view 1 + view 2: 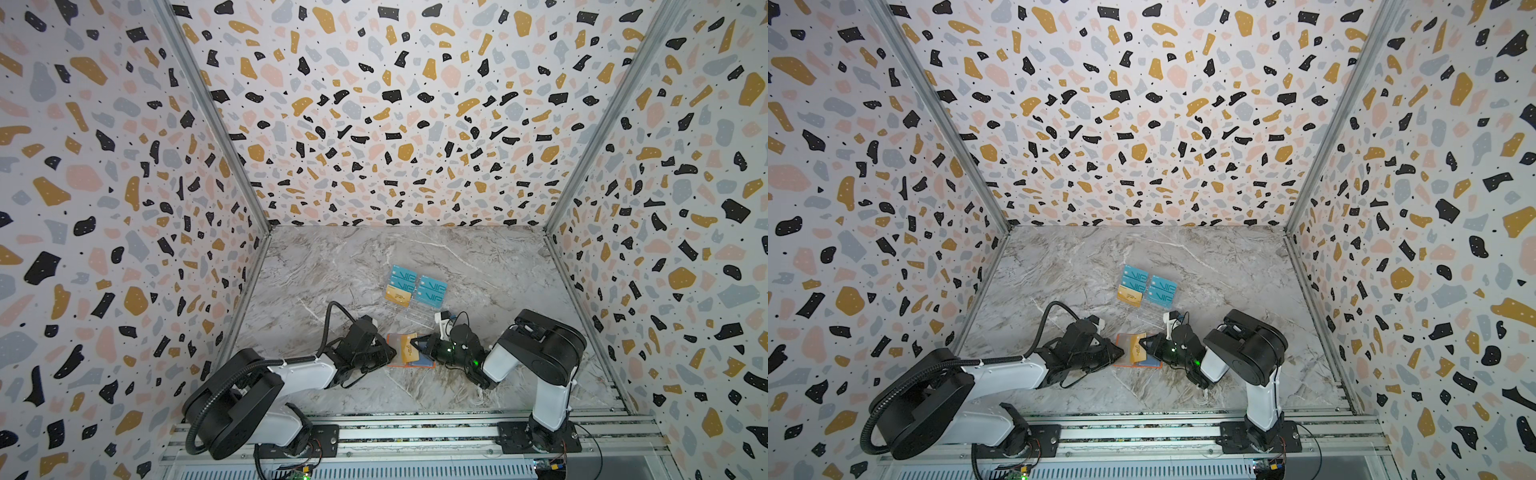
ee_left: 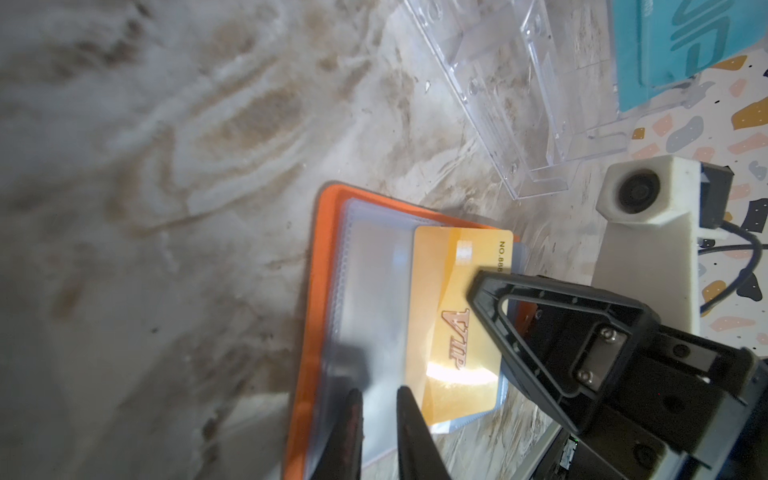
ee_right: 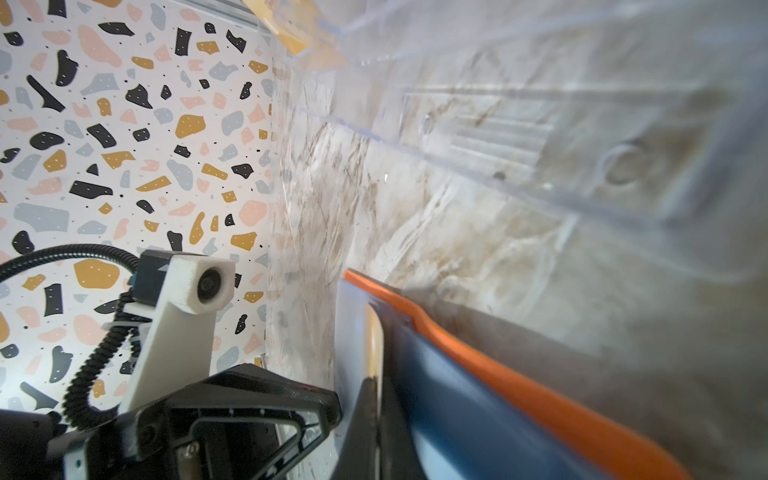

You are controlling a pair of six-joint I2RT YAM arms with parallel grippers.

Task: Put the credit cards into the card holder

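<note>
Gold card lettering legible only left wrist.

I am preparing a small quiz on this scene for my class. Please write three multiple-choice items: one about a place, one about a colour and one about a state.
1. Where does the orange card holder lie?
A) on the clear stand
B) on the marble table, between the two grippers
C) against the back wall

2. What colour is the card in the right gripper?
A) teal
B) white
C) gold

3. In what state is the orange card holder?
A) open
B) snapped shut
C) standing on its edge

Answers:
1 B: in both top views it lies flat between the left gripper and the right gripper.
2 C: the jaws pinch the gold VIP card.
3 A: its clear inner sleeves are exposed.
</note>
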